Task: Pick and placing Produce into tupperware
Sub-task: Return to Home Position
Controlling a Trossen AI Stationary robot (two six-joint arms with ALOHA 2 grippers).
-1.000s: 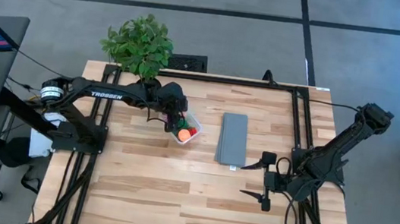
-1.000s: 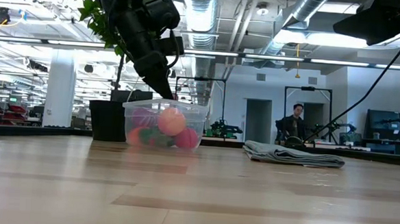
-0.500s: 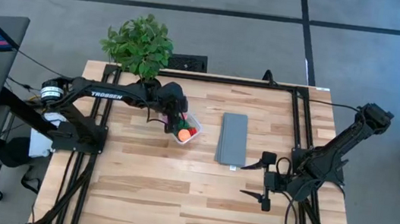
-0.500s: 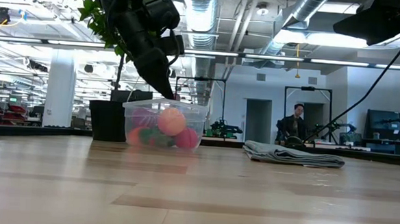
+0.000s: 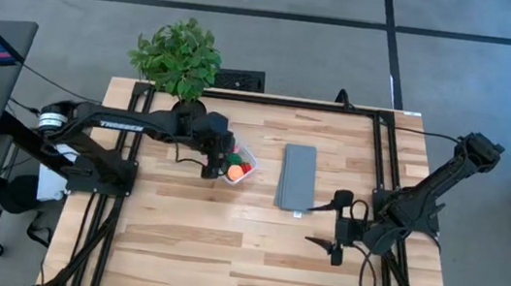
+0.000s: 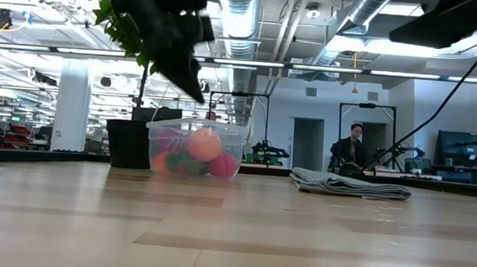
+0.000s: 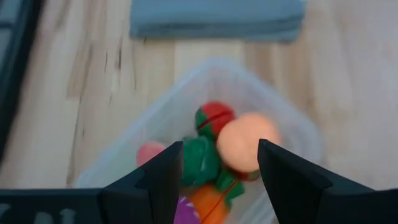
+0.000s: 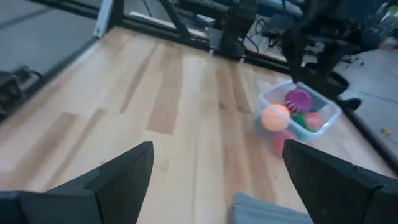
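Observation:
The tupperware [image 5: 241, 166], a small clear container, stands on the table left of centre. It holds the produce: an orange ball [image 7: 242, 142], a red piece [image 7: 214, 117], a dark green piece [image 7: 199, 158], a pink piece [image 7: 151, 152], an orange carrot [image 7: 206, 205] and a purple ball [image 8: 298, 98]. My left gripper [image 7: 219, 146] hangs open just above the container's left side [image 6: 198, 90], with nothing between its fingers. My right gripper [image 5: 318, 227] waits open over the table's right half, far from the container.
A folded grey cloth [image 5: 297, 176] lies right of the tupperware. A leafy potted plant [image 5: 178, 55] stands at the far left corner, its black pot [image 6: 132, 143] behind the container. Bare wood spreads across the near half of the table [image 5: 222, 256].
My left gripper has shifted only a little and is still above the tupperware. The produce in the container lies as before.

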